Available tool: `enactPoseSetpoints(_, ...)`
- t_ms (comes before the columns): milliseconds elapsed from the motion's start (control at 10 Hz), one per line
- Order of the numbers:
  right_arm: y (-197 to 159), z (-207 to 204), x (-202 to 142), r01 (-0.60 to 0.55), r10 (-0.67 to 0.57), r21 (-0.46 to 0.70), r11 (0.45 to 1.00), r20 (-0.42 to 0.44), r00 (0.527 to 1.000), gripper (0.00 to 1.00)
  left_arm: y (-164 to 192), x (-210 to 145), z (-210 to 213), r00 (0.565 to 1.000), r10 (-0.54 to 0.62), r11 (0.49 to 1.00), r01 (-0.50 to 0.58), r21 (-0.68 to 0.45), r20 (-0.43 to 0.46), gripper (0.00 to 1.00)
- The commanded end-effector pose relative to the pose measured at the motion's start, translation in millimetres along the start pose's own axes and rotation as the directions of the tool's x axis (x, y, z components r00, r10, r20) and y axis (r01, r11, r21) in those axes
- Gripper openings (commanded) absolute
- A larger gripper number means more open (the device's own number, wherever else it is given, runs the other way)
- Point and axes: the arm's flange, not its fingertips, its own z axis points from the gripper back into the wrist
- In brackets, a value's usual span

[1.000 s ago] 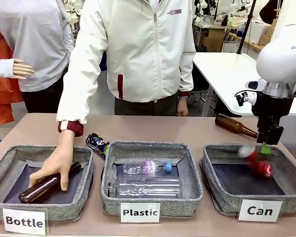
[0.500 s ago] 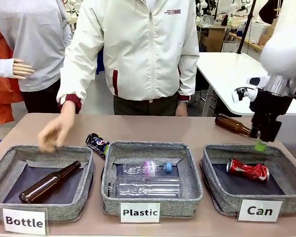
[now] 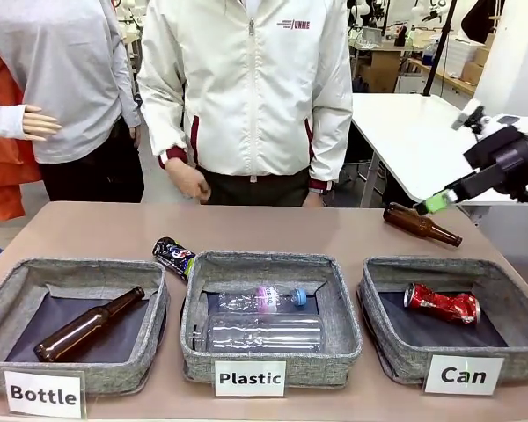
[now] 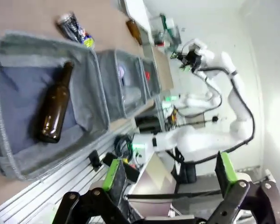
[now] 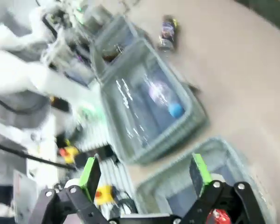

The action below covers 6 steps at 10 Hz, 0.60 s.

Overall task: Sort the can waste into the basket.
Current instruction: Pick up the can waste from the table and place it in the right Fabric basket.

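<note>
Right gripper (image 3: 438, 202) wide, empty | red can (image 3: 442, 304) in basket (image 3: 392, 352) | brown bottle (image 3: 421, 224) behind it

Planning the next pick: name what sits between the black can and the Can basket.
Front view: Plastic basket, holding clear bottles, lies between black can and Can basket.

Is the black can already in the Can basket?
No, the black can lies on the table, outside the Can basket.

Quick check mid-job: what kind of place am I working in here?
Likely a robotics lab or workshop, staged for waste sorting: the Bottle basket, Plastic basket and Can basket on the table, a white workbench behind the person, cluttered desks and boxes farther back.
</note>
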Motion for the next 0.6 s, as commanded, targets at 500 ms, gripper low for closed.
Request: enactPoseSetpoints(500,-5,9,-47,0.127,-0.252,0.259,0.958,0.538,0.805,1.00,6,12,-26,0.997,0.010,1.000,-0.012,-0.019,-0.080,1.00)
